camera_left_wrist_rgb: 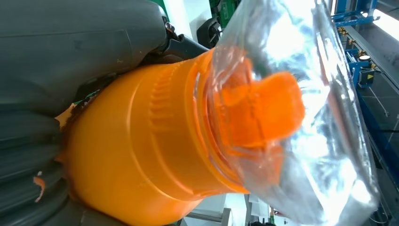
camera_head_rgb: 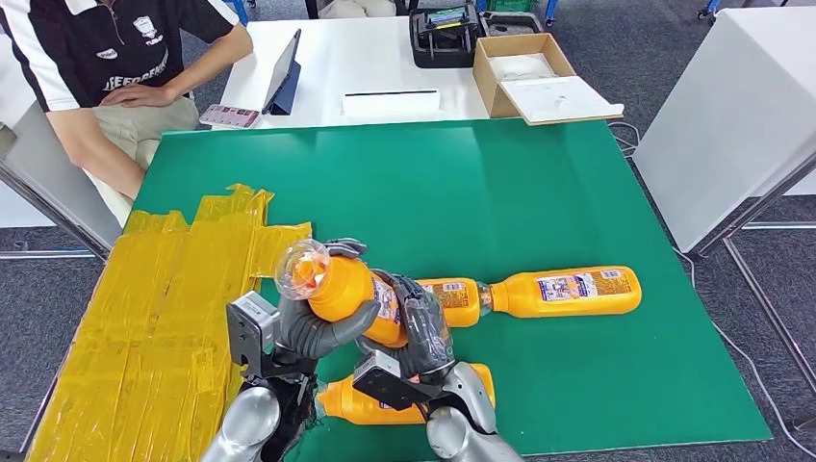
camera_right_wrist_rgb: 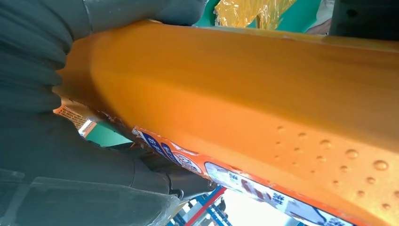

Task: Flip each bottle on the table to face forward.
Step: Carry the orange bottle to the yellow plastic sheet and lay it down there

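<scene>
Bottle held above the worktop; I see left hand and right hand both gripping it.

The held bottle is orange with an orange cap under clear wrap, and its label carries blue, red and white print; the three bottles lying on the tabletop are the same orange, with white and blue on the label. The tabletop is plain green with a patch of yellow tape along one side. Each robot hand, left and right, is dark grey, on a silver arm.
</scene>
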`<move>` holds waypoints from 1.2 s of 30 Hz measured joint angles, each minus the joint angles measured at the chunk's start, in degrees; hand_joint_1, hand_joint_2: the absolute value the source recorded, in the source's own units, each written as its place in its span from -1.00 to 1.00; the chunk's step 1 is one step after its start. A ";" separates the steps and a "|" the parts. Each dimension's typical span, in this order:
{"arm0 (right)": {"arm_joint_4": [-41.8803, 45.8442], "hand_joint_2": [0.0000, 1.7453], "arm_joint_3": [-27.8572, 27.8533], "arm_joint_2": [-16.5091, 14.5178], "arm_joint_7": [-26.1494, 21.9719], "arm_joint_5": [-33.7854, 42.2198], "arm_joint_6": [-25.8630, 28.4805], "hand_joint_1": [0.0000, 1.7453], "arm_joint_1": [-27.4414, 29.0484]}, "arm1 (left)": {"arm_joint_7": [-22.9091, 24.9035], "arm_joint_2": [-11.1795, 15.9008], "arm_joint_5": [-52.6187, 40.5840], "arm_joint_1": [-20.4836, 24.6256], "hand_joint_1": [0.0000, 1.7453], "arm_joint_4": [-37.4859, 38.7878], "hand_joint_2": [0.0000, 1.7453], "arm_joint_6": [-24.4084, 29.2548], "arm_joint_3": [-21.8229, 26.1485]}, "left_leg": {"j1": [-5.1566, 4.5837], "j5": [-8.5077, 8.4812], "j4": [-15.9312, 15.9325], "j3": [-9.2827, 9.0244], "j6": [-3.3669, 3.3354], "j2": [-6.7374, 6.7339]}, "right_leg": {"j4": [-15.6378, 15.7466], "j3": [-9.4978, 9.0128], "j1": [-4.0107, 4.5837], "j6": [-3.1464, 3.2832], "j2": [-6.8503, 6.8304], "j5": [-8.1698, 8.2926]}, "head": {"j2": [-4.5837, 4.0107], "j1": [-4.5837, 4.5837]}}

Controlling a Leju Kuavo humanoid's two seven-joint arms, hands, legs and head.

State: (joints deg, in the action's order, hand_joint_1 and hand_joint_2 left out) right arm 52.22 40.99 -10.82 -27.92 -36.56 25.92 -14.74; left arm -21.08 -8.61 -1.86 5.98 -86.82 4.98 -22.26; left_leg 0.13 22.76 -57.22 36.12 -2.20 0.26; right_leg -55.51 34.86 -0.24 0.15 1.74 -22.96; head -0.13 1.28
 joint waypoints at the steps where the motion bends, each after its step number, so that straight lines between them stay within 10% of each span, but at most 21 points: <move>1: 0.00 1.00 0.01 0.00 -0.09 0.04 0.03 1.00 0.02 | -0.05 0.00 0.02 0.01 1.00 0.01 1.00 0.00 0.01 | 0.00 0.00 0.00 0.00 0.00 0.00 | 0.00 0.00 0.00 0.00 0.00 0.00 | 0.00 0.00; 17: 1.29 1.00 -0.47 -0.02 -1.03 0.62 -0.25 1.00 0.69 | -1.59 0.15 1.67 0.11 1.00 0.36 1.00 1.01 0.60 | 0.00 0.00 0.00 0.02 0.00 0.01 | 0.00 0.00 0.00 0.00 0.00 0.00 | 0.00 -0.01; 21: 2.64 1.00 -0.96 -0.04 -1.21 0.92 -0.22 -0.95 1.42 | -1.78 0.02 2.01 0.09 1.00 0.42 1.00 1.07 0.79 | 0.00 0.00 0.00 0.04 0.00 0.01 | 0.00 0.00 0.00 0.00 -0.01 0.00 | 0.00 -0.01; 36: 20.49 1.00 -1.06 2.32 -4.52 8.06 -1.32 -1.00 7.41 | -1.82 -0.23 1.67 -1.54 1.00 -0.48 1.00 2.51 3.98 | 0.00 0.01 0.01 0.05 0.00 0.02 | 0.00 0.01 0.00 0.00 -0.02 0.00 | 0.00 -0.01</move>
State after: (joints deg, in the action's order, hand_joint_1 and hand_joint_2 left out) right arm 72.71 39.93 -8.50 -32.45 -28.49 24.60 -7.34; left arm -22.90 -8.85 -0.20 4.44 -87.29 7.50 -18.28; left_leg 0.13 22.77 -57.21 36.17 -2.20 0.28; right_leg -55.51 34.88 -0.24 0.15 1.72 -22.97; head -0.13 1.27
